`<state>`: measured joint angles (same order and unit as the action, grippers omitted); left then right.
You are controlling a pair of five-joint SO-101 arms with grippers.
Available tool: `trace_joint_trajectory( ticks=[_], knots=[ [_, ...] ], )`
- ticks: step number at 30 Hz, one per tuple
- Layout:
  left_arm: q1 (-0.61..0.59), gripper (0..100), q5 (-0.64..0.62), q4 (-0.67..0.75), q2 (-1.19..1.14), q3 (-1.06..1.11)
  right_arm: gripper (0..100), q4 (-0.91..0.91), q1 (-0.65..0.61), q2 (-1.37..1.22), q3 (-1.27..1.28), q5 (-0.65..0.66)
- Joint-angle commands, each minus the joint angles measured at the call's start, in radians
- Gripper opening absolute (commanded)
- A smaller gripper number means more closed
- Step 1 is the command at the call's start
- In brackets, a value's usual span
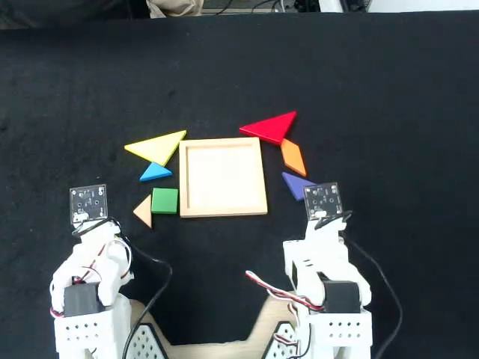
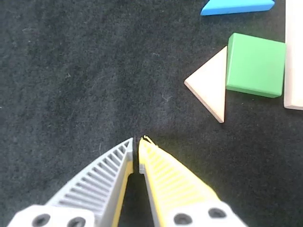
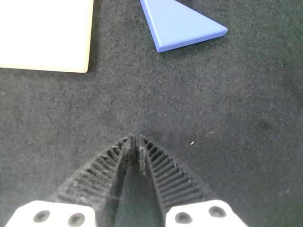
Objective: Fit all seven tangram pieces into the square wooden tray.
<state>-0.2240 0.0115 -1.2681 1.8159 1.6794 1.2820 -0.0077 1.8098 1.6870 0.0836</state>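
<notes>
The black worktop (image 1: 374, 90) carries the square wooden tray (image 1: 223, 212) at its middle, and all seven pieces lie outside it on the cloth. The yellow triangle (image 1: 159, 147) sits off the tray's far-left corner and the red triangle (image 1: 271, 127) off its far-right corner. The orange parallelogram (image 1: 294, 156) is just beside the tray's right rim. The violet triangle (image 1: 294, 183) sits nearer the right arm than the parallelogram does. On the tray's left are the green square (image 1: 165, 200), the light blue triangle (image 1: 155, 173) and the pale wood triangle (image 1: 144, 212).

The left fingers (image 2: 143, 148) are pressed together and hold nothing. The pale wood triangle (image 2: 210, 85) is the piece nearest them, lying between them and the tray. Its long edge runs along the green square (image 2: 255, 65) and its point turns away from the tray.

The right fingers (image 3: 142, 144) are likewise closed and hold nothing. The violet triangle (image 3: 180, 21) lies ahead of them, beside the tray's near corner (image 3: 45, 35).

In the high view the right arm's marker plate covers part of the violet triangle. Both wrist views cut the tray off, and the light blue triangle (image 2: 236, 6) is clipped too.
</notes>
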Motion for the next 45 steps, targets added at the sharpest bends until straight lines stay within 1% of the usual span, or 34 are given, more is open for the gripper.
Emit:
trace_joint_trajectory(
  ticks=[1, 14, 15, 17, 19, 21, 24, 27, 30, 33, 35, 39, 42, 45],
  knots=[
    [-0.007, 3, -0.003, -0.005, 0.003, 0.019, 1.1, 0.009, 0.014, 0.059, -0.002, 0.011],
    [0.002, 3, 0.003, 0.011, 0.008, 0.016, 1.1, 0.009, 0.009, 0.061, -0.002, 0.008],
    [0.007, 3, 0.003, 0.054, 0.008, 0.004, 1.1, 0.011, 0.014, 0.059, -0.002, 0.009],
    [0.013, 3, -0.003, 0.189, 0.008, -0.016, 1.1, 0.009, 0.005, 0.064, -0.002, 0.012],
    [0.007, 3, 0.003, 0.331, 0.008, -0.016, 1.1, 0.009, -0.035, 0.064, -0.002, 0.005],
    [0.007, 3, 0.003, 0.437, 0.006, -0.013, 1.1, -0.032, -0.061, 0.067, -0.012, 0.012],
    [0.015, 3, 0.005, 0.471, 0.008, -0.025, 1.1, -0.155, -0.029, 0.067, -0.079, 0.014],
    [0.008, 3, -0.003, 0.522, 0.008, -0.114, 1.1, -0.298, 0.014, 0.067, -0.166, 0.023],
    [0.018, 3, -0.005, 0.512, 0.002, -0.286, 1.1, -0.451, 0.017, 0.065, -0.280, 0.140],
    [0.018, 3, -0.005, 0.450, 0.000, -0.432, 1.1, -0.474, 0.015, 0.059, -0.386, 0.250],
    [0.021, 3, -0.005, 0.428, -0.009, -0.489, 1.1, -0.474, 0.015, 0.056, -0.435, 0.275],
    [0.088, 3, -0.002, 0.427, -0.144, -0.542, 1.3, -0.446, 0.014, 0.036, -0.487, 0.273],
    [0.142, 3, 0.002, 0.422, -0.364, -0.624, 5.2, -0.417, -0.021, -0.062, -0.542, 0.273],
    [0.140, 3, 0.003, 0.420, -0.638, -0.745, 9.3, -0.416, -0.032, -0.234, -0.628, 0.273]
  ],
)
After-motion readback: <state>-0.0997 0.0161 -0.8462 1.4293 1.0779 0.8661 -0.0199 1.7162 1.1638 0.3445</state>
